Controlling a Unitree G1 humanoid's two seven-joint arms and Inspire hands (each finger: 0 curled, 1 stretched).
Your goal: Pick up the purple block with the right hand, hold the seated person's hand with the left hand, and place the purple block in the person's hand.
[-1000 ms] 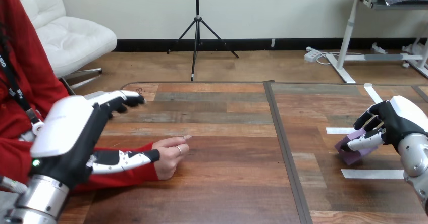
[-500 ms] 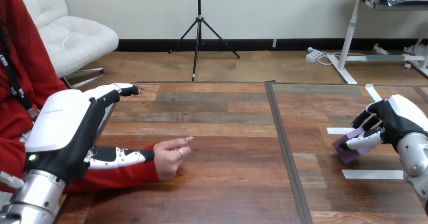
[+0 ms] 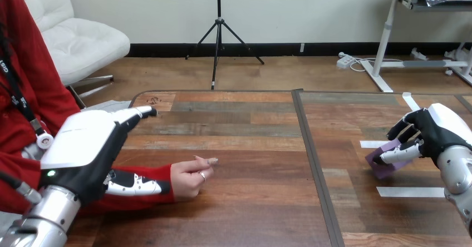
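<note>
Purple block [image 3: 383, 166] is gripped in the right hand's [image 3: 433, 131] curled fingers, low by the table [image 3: 250, 213]; left hand [image 3: 83, 144], fingers straight, hovers over the sleeve behind the person's hand [image 3: 189, 179]; holding and handover seem left to do

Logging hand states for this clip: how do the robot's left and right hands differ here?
The left hand has straight fingers and holds nothing; the right hand curls its fingers round the purple block. The left hand hangs over the person's sleeve; the right hand is across the table, apart from the person. Both are black with white shells.
</note>
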